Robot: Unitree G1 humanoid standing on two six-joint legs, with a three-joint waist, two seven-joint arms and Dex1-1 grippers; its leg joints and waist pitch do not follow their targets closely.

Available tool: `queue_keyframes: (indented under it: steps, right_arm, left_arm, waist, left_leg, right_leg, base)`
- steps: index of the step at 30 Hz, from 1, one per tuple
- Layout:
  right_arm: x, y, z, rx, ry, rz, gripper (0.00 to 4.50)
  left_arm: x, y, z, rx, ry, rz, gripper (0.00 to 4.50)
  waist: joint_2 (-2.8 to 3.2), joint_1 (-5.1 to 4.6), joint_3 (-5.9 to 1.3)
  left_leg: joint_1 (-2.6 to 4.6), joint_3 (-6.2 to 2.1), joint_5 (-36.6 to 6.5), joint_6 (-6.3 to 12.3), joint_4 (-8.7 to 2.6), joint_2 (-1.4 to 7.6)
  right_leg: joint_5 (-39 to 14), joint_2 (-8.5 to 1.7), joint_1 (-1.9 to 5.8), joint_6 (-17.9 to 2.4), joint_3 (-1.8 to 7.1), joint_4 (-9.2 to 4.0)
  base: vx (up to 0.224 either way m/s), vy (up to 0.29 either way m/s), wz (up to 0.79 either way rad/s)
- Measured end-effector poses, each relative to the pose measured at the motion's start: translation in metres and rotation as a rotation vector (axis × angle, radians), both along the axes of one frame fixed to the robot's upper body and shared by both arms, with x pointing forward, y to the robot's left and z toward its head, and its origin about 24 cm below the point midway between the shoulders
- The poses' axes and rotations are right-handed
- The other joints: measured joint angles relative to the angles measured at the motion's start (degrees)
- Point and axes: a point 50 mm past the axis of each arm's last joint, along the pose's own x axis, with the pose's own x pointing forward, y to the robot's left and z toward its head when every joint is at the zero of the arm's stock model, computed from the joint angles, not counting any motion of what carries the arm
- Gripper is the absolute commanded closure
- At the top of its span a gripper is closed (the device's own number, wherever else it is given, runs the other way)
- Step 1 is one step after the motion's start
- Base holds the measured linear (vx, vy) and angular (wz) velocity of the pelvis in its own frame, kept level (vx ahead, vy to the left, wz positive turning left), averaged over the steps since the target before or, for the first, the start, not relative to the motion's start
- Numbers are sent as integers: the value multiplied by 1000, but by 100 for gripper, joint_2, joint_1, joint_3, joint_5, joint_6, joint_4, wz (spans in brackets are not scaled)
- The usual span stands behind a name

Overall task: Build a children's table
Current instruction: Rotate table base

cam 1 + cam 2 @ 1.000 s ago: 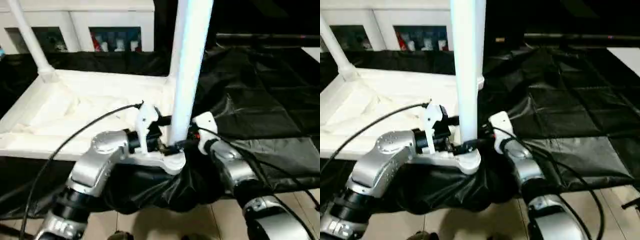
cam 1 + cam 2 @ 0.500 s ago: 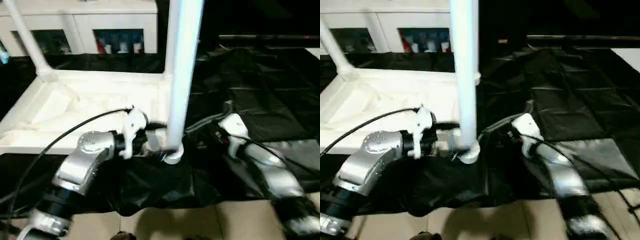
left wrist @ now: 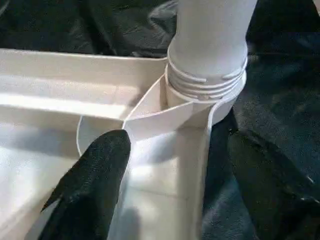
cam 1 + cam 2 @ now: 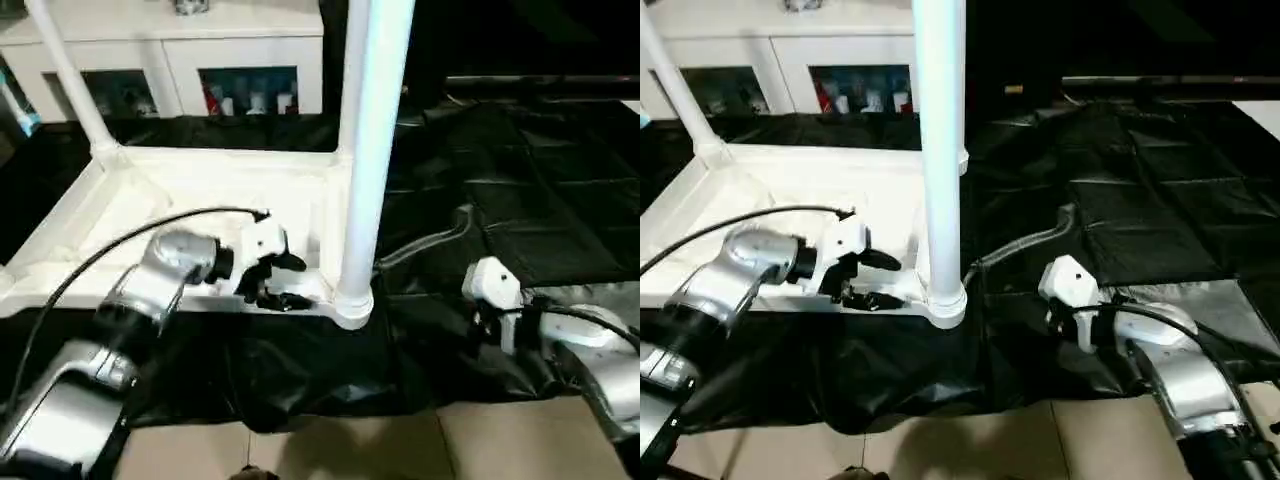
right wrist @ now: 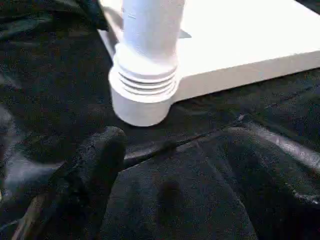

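Note:
The children's table lies upside down on black cloth, its white tabletop (image 4: 200,190) showing the ribbed underside. One white leg (image 4: 370,150) stands upright in the near right corner socket (image 4: 350,300), and another leg (image 4: 70,80) rises from the far left corner. My left gripper (image 4: 278,282) is open just left of the near leg, one finger (image 3: 100,170) inside the tabletop and the other (image 3: 260,190) outside over the cloth, with the rim wall between them. My right gripper (image 5: 172,137) is open and empty low over the cloth, to the right of the leg's base (image 5: 145,95).
White cabinets (image 4: 240,60) with glass fronts stand behind the table. Crumpled black cloth (image 4: 520,180) covers the ground to the right, with a shiny raised fold running across it. Tiled floor (image 4: 480,440) shows at the near edge.
Both grippers were at the near leg's base a second ago. The right arm has drawn back to the right, and the left gripper has slid left onto the tabletop's rim.

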Motion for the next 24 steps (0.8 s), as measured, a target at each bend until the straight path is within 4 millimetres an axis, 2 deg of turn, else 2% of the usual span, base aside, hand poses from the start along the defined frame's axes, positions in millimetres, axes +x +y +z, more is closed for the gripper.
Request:
queue_keyframes:
  steps: [4,5,6,10,12,16,22,24]
  right_arm:
    - [-4,-3,3,-13,33,24,92]
    - [-4,-2,4,-12,35,33,92]
    - [-5,-2,5,-12,37,39,92]
    - [-5,-1,5,-12,48,40,92]
    - [-6,0,6,-13,50,44,92]
    - [-7,2,6,-13,55,48,92]
    - [-7,2,6,-14,59,49,92]
    - [-7,3,5,-14,61,52,92]
  left_arm:
    - [2,-2,-8,53,46,-43,141]
    - [2,-2,-10,61,53,-45,167]
    - [2,-3,-12,67,64,-53,173]
    - [4,-4,-12,98,65,-71,186]
    - [5,-3,-13,133,59,-80,212]
    - [4,0,-19,163,69,-83,234]
    - [7,0,-17,177,57,-79,274]
    - [8,-2,-16,175,48,-87,302]
  waist:
    - [2,22,-1]
    - [2,22,-1]
    - [2,23,-1]
    - [2,37,-1]
    - [5,39,-3]
    - [5,41,-3]
    - [5,78,-3]
    - [5,94,-3]
  left_leg:
    - [-2,-3,0,0,0,1]
    - [-1,-3,-1,2,0,1]
    - [-3,-3,-2,3,0,1]
    - [-7,-4,-3,4,0,1]
    - [-7,-4,-3,4,0,1]
    - [-7,-4,-3,4,0,1]
    - [-6,-4,-3,4,0,1]
    - [-6,-4,-3,4,0,1]
  right_leg:
    - [0,0,-1,0,-6,2]
    - [0,0,-1,0,-6,2]
    - [0,0,-2,0,-7,2]
    - [1,0,-3,-1,-7,1]
    - [1,0,-3,-1,-7,0]
    - [1,0,-3,-2,-9,0]
    - [1,-1,-2,-2,-7,-1]
    - [1,-1,-2,-2,-7,-1]
  base:
    - [0,0,0]
    - [0,0,0]
    - [0,0,0]
    - [0,0,0]
    - [0,0,0]
    - [0,0,0]
    - [0,0,0]
    - [0,0,0]
